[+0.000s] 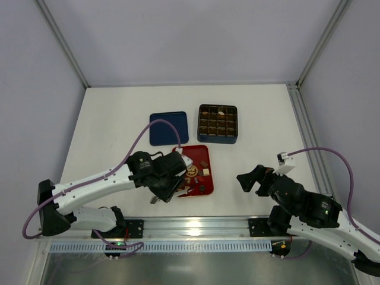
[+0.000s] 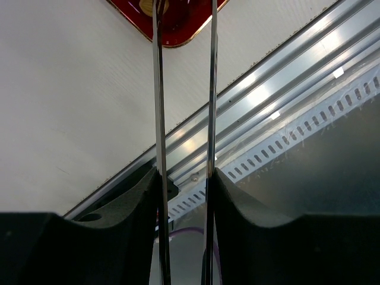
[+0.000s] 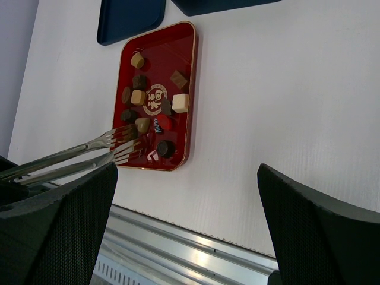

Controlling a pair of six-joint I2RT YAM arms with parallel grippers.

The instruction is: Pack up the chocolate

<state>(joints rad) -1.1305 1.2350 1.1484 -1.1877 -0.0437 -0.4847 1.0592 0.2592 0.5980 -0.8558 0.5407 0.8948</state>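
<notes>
We see the left claw [image 2: 184, 178] partly closed and clamped on a pair of metal tongs [image 3: 77, 155]. Their blades stand apart, with the tips over the near-left corner of the red tray [image 3: 191, 89], and we can't tell if they touch a piece. The right claw [image 1: 251, 180] is spread fully wide and empty, hovering over the worktop [image 1: 119, 119] right of the tray. The chocolate [image 3: 138, 97] lies mostly loose in the tray, and at least one light piece sits in a back-row cell of the blue box [image 1: 217, 139].
</notes>
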